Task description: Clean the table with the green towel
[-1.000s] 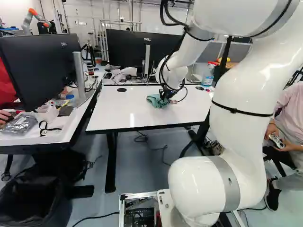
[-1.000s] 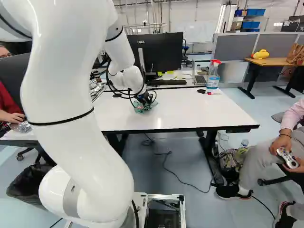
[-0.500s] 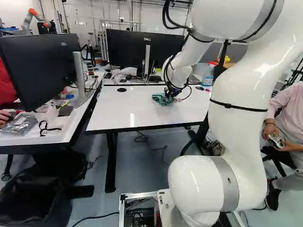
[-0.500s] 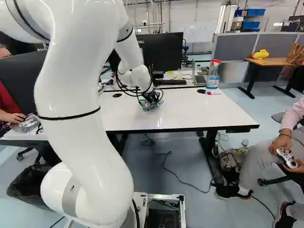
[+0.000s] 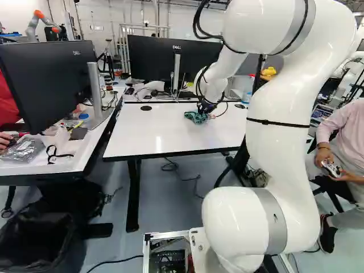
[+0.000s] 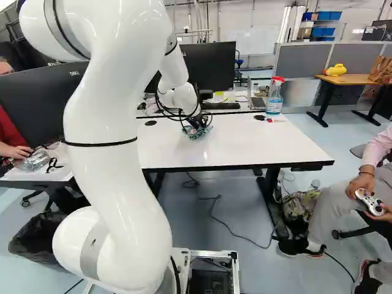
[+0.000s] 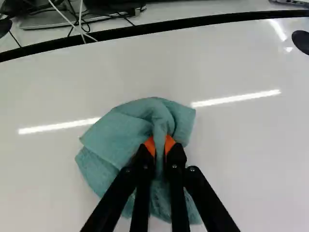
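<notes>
Your white arm reaches over the white counter, its pincer lowered onto the green towel toward the far edge. In your wrist view, the pincer is clenched on the towel, a raised fold caught between its two orange pads while the rest of the cloth spreads in loose, crumpled layers around the fingers and on the glossy surface. Streaks of reflected light cross the counter on either side of the cloth. A round black disc sits in the counter to the left of the towel in your left base view. In your right base view, a spray bottle with a red head stands to the right of the pincer, near a second black disc and a small red item. Behind the counter's far edge, you see a black monitor and a dark keyboard.
</notes>
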Robot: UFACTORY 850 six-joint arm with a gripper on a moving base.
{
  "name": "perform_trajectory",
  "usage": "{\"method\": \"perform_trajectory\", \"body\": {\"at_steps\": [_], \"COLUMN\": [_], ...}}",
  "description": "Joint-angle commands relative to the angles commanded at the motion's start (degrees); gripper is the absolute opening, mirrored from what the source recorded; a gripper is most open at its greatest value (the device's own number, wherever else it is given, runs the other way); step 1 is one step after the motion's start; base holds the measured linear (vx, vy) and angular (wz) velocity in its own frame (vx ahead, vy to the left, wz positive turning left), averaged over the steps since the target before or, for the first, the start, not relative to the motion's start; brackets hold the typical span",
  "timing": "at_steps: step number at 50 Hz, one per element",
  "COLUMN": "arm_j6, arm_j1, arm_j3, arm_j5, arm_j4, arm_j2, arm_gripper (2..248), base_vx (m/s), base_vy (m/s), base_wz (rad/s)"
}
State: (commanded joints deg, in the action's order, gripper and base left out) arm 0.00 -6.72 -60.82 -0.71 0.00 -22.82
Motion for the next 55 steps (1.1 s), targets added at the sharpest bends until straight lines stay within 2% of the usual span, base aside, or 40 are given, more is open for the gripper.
{"method": "perform_trajectory", "body": {"at_steps": [9,33,55], "arm_j6": [0.0,0.0,0.0], "arm_j1": [1.2,3.8,3.4], "arm_j3": [1.1,7.5,14.0], "arm_j5": [0.0,0.0,0.0], "arm_j4": [0.0,0.0,0.0], "arm_j2": [0.9,6.0,11.4], "arm_gripper": [42,42,42], "base_vx": [0.000,0.000,0.000], "base_vy": [0.000,0.000,0.000], "base_wz": [0.000,0.000,0.000]}}
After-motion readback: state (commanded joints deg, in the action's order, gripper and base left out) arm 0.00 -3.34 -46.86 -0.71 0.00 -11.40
